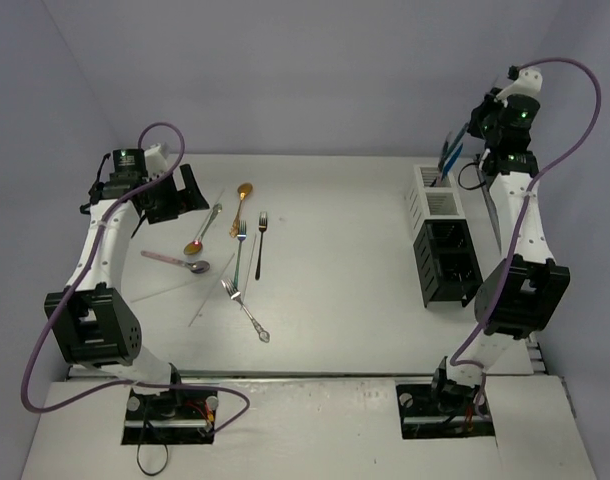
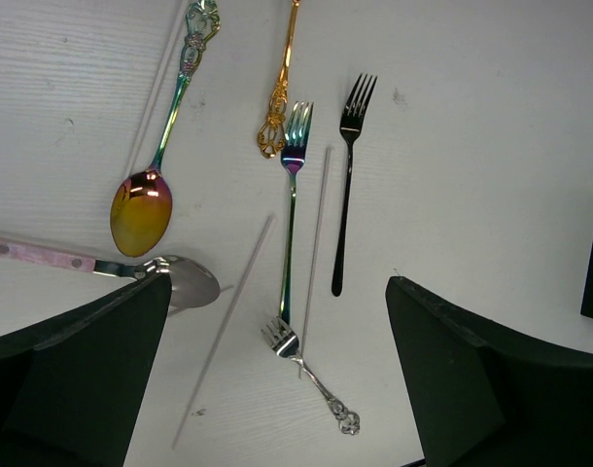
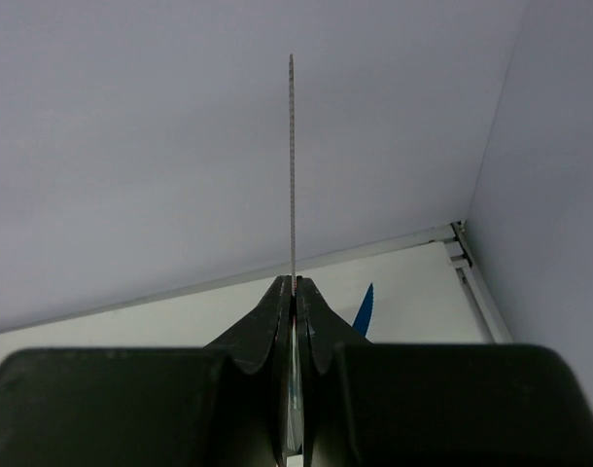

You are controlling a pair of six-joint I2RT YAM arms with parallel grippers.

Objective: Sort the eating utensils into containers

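Right gripper (image 3: 294, 284) is pinched tight on a thin blade (image 3: 292, 165) seen edge-on, finely toothed, probably a knife. It is held high, just beyond the far end of the white container (image 1: 437, 195). The long axis runs straight out from the fingertips, tip away from the wrist. A blue tip (image 3: 365, 309) shows beside the fingers; it is unclear whether it is the same piece.

Judged stiff, light and slick — the grip on the flat faces suits it, though it may pivot.

Left gripper (image 2: 277, 389) is spread wide and empty, well left of the white container, over the loose cutlery. The dark fork (image 2: 345, 185) and iridescent fork (image 2: 292, 224) lie flat and parallel, tines toward the far wall — best taken mid-handle.
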